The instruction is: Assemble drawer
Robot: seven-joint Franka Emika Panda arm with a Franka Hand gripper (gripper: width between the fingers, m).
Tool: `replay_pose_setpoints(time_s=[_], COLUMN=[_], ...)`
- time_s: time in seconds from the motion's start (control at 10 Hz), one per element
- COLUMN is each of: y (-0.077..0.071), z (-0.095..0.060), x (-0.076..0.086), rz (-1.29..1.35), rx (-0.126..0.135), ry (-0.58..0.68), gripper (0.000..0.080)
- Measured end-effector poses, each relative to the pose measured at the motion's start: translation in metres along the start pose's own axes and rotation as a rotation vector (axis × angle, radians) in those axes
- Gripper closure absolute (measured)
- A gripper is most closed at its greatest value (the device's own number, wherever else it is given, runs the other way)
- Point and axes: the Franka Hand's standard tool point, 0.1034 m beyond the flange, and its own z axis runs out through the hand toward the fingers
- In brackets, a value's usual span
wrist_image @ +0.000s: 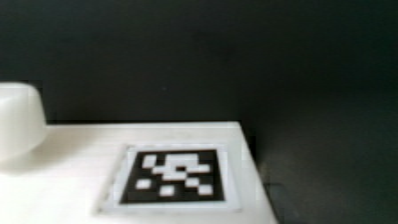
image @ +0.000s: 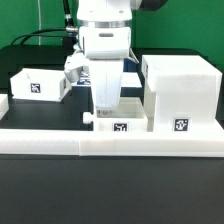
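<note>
Gripper point(image: 105, 102) sits low over the middle tray point(image: 128, 124). Its fingertips are hidden, so I cannot tell if they are apart or clamped. Wrist view: tagged white face point(wrist_image: 178, 170) close beneath, likely this tray's. Housing point(image: 180, 92) stands just beside that tray on the exterior view's right; 2nd tray point(image: 35, 85) well apart, left.

Judged step: moving tray 1, already held. Next calls for a lift clear of the border wall point(image: 60, 147) in front. Open room lies behind and left.
</note>
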Motion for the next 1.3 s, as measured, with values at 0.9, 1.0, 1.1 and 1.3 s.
replay_pose_setpoints(time_s=[0.9, 1.0, 1.1, 1.3], y=[0.0076, 0.0077, 0.0082, 0.0085], z=[-0.0056, -0.0057, -0.0064, -0.0061], x=[-0.0049, -0.0048, -0.0034, -0.0002], rz=[0.014, 0.013, 0.011, 0.012], rx=[0.036, 0.036, 0.034, 0.025], ry=[-0.005, -0.005, -0.004, 0.002], gripper=[0.0757, 0.0757, 0.0757, 0.0757])
